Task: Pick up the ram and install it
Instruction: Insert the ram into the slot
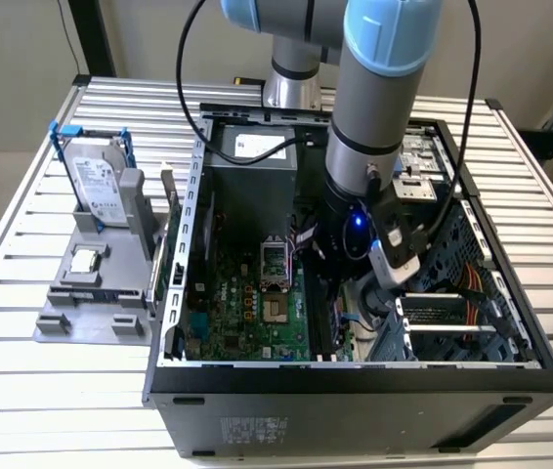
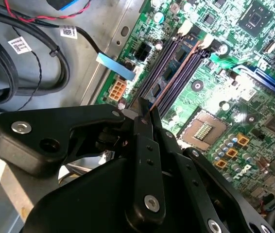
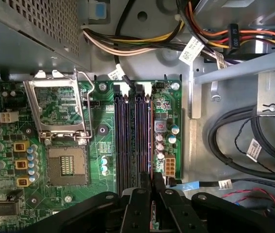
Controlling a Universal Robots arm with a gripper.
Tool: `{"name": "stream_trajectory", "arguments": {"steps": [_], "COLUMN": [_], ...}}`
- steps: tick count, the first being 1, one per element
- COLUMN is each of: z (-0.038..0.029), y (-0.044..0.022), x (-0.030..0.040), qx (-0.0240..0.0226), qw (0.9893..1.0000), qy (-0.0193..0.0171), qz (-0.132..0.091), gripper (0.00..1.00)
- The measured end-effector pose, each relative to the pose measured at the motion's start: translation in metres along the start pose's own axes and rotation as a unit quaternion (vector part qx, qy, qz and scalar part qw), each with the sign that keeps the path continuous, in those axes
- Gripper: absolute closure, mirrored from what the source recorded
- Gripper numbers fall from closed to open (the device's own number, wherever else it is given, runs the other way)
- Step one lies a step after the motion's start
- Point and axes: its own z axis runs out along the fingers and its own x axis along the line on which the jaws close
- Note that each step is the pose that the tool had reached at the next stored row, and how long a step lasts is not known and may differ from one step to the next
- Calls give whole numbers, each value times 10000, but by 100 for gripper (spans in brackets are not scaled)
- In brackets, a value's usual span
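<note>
Dark-blue, thin and edge-on, the ram [image 2: 176, 73] is pinched by the closed black gripper [image 2: 146, 112] — held upright over the motherboard's [image 3: 64, 121] slots so it can seat.

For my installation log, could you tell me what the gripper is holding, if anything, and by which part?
The gripper is shut on the ram, pinching it near its middle, edge-on, with the stick lying along a memory slot of the motherboard.
</note>
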Motion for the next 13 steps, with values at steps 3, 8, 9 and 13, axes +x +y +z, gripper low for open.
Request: {"name": "stream_trajectory", "arguments": {"steps": [3,8,9,13], "z": [35,46,48,64], "y": [12,25,27,36], "x": [1,2,2,2], "qx": [6,8,8,8], "qw": [10000,10000,10000,10000], "qy": [0,1,1,2], "qz": [0,0,0,-1], "gripper": [100,100,100,100]}}
